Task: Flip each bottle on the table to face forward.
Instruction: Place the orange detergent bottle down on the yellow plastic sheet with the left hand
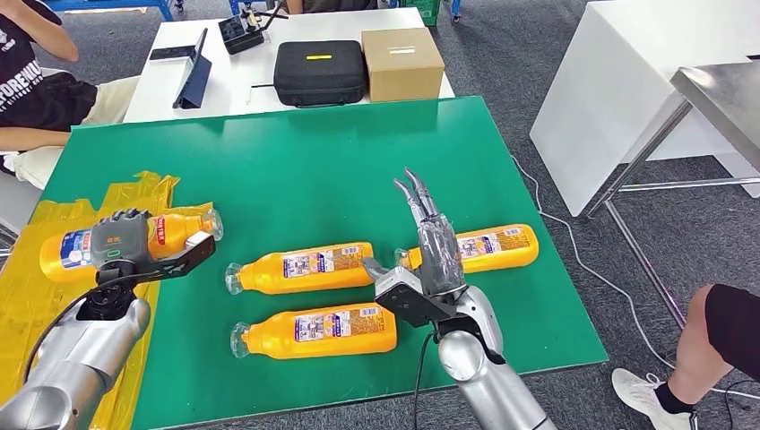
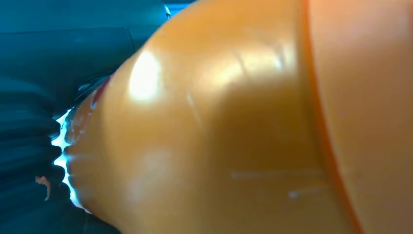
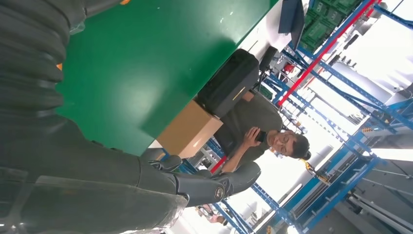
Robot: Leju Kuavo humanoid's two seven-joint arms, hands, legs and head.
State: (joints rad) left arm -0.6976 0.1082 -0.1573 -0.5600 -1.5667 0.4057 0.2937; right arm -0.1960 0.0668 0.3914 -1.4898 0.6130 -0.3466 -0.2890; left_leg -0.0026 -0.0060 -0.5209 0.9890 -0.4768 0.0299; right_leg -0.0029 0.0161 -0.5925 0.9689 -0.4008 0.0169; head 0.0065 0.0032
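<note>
Bottles: glossy orange plastic with printed paper-like labels; clear caps. Held bottle: smooth, shiny, faint scuffs. Table mat: matt green. Yellow tape: wrinkled, glossy. Arms: brushed silver metal. Case: black textured fabric. Box: matt brown cardboard.

Black case beside cardboard box on white table; yellow tape on green mat.

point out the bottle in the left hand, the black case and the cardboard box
bottle in the left hand (image 1: 64, 253), head view, on its base end.
black case (image 1: 320, 72), head view, on its lid.
cardboard box (image 1: 402, 63), head view, on its top face.
</note>
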